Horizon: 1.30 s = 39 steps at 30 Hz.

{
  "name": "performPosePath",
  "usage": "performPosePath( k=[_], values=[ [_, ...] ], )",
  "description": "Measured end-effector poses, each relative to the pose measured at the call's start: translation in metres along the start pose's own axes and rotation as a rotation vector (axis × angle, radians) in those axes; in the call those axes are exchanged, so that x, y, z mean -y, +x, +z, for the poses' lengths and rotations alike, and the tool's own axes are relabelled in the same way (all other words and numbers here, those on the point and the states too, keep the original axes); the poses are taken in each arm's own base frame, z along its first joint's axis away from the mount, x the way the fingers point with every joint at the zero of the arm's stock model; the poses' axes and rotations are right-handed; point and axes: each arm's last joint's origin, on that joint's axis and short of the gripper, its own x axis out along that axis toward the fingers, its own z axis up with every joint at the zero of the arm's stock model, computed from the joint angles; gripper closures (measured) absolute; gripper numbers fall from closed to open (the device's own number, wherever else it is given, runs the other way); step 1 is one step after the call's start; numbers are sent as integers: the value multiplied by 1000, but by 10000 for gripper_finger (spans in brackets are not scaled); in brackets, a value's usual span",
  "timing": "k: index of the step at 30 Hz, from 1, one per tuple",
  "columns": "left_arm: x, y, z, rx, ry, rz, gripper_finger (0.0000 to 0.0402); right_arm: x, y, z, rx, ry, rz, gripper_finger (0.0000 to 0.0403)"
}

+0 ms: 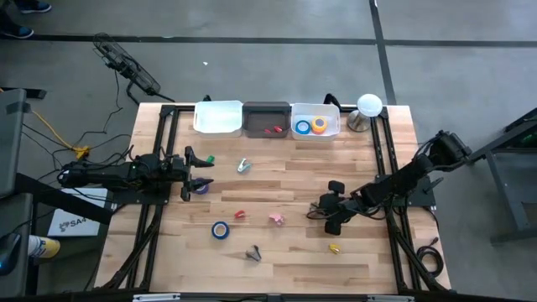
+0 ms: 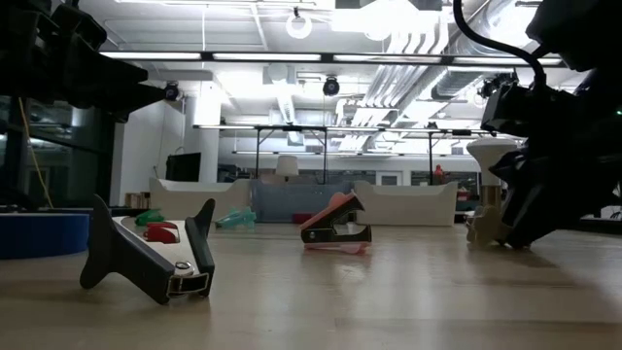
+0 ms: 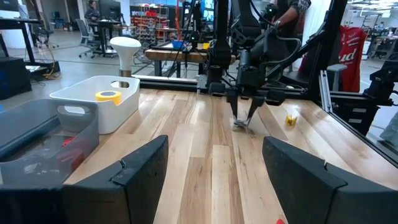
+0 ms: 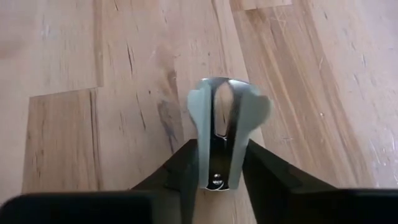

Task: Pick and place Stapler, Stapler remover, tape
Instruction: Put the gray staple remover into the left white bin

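My right gripper (image 1: pixel 322 209) (image 4: pixel 219 163) stands over the middle of the table and is shut on a silvery staple remover (image 4: pixel 227 115) (image 3: pixel 241 122). My left gripper (image 1: pixel 198 174) (image 3: pixel 214 177) hovers open at the table's left, next to a purple tape roll (image 1: pixel 202 188) lying flat. A blue tape roll (image 1: pixel 220 230) (image 2: pixel 39 234) lies flat toward the near edge. Blue and orange rolls (image 1: pixel 311 126) sit in the right white bin (image 1: pixel 334 120). More staple removers lie on the wood: silvery (image 1: pixel 243 166), pink (image 1: pixel 276 219) (image 2: pixel 335 226), dark (image 1: pixel 253 252) (image 2: pixel 148 259). I can make out small staplers, red and yellow. My right gripper pinches the staple remover between its two fingers (image 4: pixel 186 163) by its rear part (image 4: pixel 217 174), and the curved metal claws (image 4: pixel 229 106) stick out beyond the fingertips. The fingers point down from above. Whether the claws touch the wood, I cannot tell.
Three bins line the far edge: white (image 1: pixel 218 117), dark grey (image 1: pixel 266 120) with red pieces, white with tape. A white lamp (image 1: pixel 368 106) stands at the far right corner. Small green (image 1: pixel 210 158), red (image 1: pixel 240 216) and yellow (image 1: pixel 335 248) pieces lie about. Black frame rails run along both sides.
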Motion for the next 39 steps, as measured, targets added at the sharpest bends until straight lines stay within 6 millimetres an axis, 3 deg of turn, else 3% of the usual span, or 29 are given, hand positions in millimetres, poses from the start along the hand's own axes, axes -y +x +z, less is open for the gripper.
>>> performPosePath(
  k=[3,11,21,29,34,39],
  values=[
    [0,0,0,0,0,0,143,0,0,0,-1,0,1,326],
    [0,0,0,0,0,0,143,3,0,4,-8,26,43,327],
    [0,0,0,0,0,0,143,35,-9,29,32,27,133,327],
    [-3,0,2,28,-2,120,143,55,-21,69,57,-106,121,327],
    [-5,-1,3,36,-4,179,143,70,-33,90,-30,-226,21,327],
    [-5,-1,3,36,-4,180,143,92,-45,118,21,-253,-47,327]
  ],
)
